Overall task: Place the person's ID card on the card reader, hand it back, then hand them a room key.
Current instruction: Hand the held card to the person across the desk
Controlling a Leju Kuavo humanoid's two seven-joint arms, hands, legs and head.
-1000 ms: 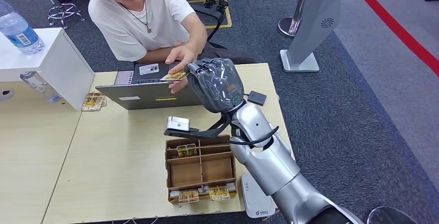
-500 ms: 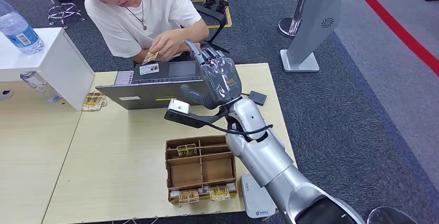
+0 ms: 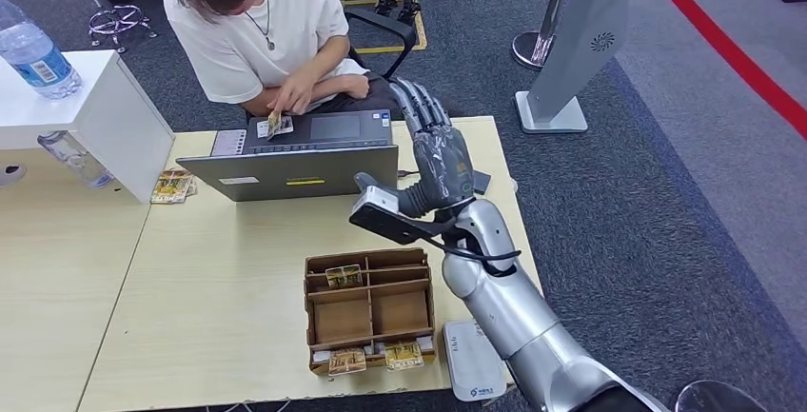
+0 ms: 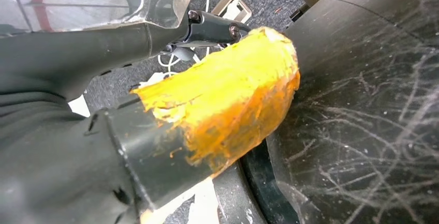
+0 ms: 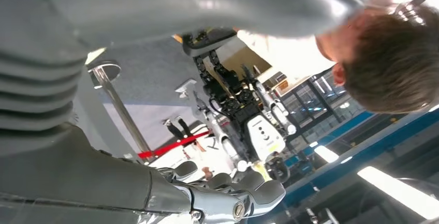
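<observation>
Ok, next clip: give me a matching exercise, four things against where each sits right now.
Things:
1. clear plastic water bottle
2. grey open laptop
3. brown cardboard divided tray
4. robot's right hand

Places:
A. near table edge, holding patterned cards
B. raised over the table's right side, fingers spread, holding nothing
C. on the white box at left
D. at the table's far edge, before the seated person

Pairs: 1-C, 2-D, 3-A, 4-B

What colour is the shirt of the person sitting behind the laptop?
White: the person's shirt is plain white, best seen in the head view.
</observation>
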